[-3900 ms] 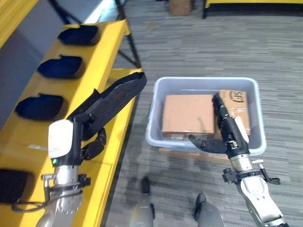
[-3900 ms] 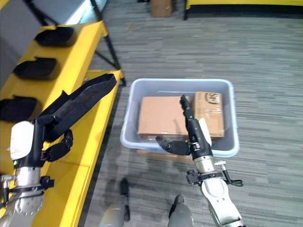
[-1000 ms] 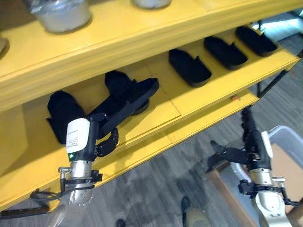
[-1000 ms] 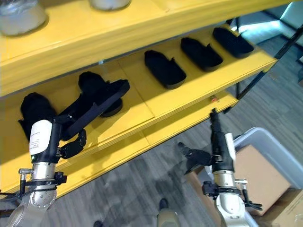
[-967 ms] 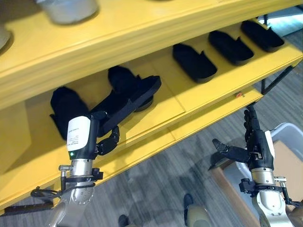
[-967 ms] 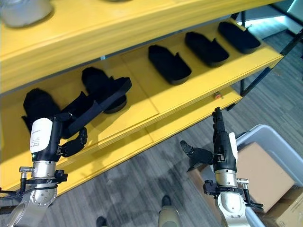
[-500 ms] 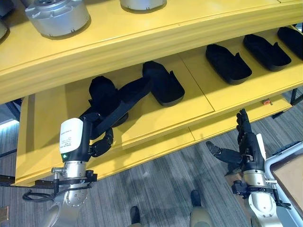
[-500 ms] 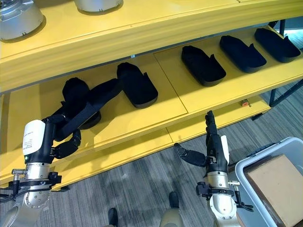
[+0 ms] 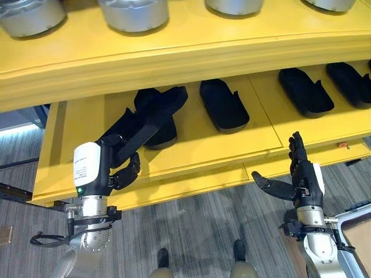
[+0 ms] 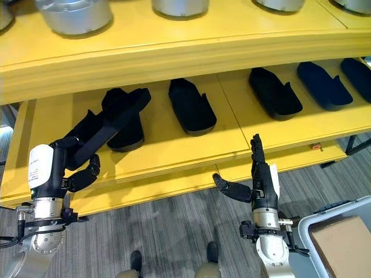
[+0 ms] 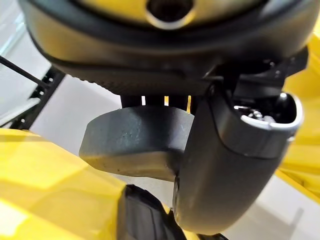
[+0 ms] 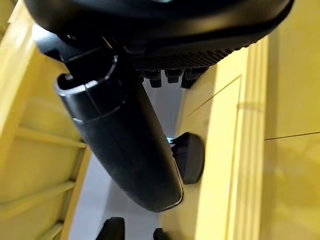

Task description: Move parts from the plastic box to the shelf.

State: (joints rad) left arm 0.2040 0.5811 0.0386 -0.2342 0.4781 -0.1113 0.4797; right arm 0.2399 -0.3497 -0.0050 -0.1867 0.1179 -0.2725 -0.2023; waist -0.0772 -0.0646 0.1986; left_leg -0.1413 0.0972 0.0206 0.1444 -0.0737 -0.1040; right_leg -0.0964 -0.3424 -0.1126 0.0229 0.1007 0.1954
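Observation:
My left hand (image 9: pixel 120 172) is shut on a long black part (image 9: pixel 148 116), fingers curled round its lower end. The part slants up over the lower yellow shelf (image 9: pixel 191 145), its far end above another black part (image 10: pixel 125 132) lying there. In the left wrist view the thumb (image 11: pixel 225 165) presses against the part's dark end (image 11: pixel 135 135). My right hand (image 10: pixel 261 180) is open in front of the shelf's front edge, fingers straight up, thumb (image 12: pixel 125 145) out to the side, holding nothing. A corner of the grey plastic box (image 10: pixel 324 223) with a cardboard box (image 10: pixel 343 243) inside shows at the lower right.
Four more black parts (image 9: pixel 223 104) (image 9: pixel 305 91) (image 9: pixel 351 83) lie in a row along the lower shelf. Round silver metal parts (image 9: pixel 133 13) stand on the upper shelf. Bare yellow shelf lies left of the held part. Grey carpet floor (image 9: pixel 197 237) runs below.
The camera has swung from the box to the shelf and goes on shifting. My left hand keeps the black part, now reaching over the leftmost part. The right hand stays open.

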